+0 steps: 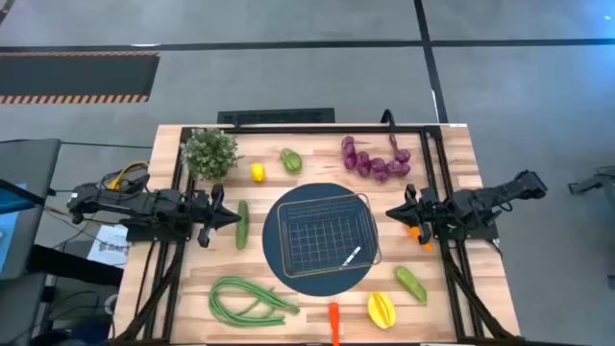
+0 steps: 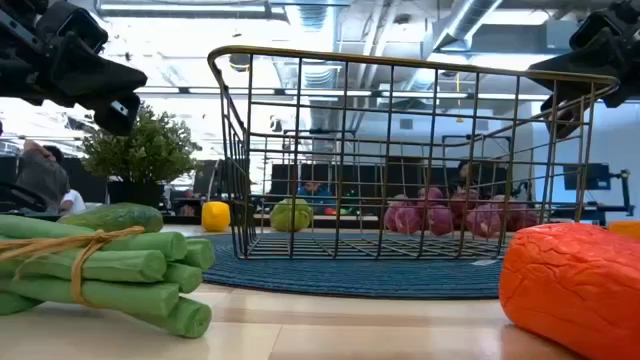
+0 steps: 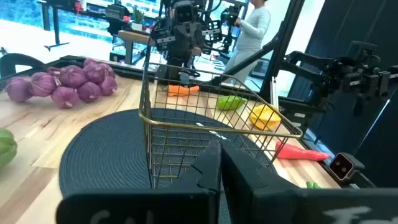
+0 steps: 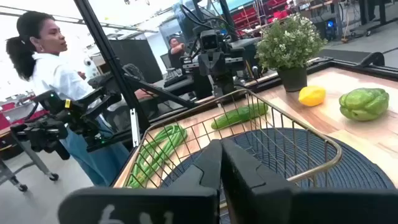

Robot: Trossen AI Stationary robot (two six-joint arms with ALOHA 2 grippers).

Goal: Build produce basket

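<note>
Nothing loaded yet: basket (image 1: 323, 234) sits empty mid-desk, produce scattered around it. Your left gripper (image 1: 233, 219) and right gripper (image 1: 392, 213) are both closed, holding nothing. Next, open left over the cucumber (image 1: 242, 223).

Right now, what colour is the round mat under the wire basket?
Dark blue mat, with a ribbed woven texture; the high view shows it best, under the basket.

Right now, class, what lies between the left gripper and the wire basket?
In the high view, the dark cucumber lies on the table between the left gripper and the basket, then the blue mat's edge.
</note>
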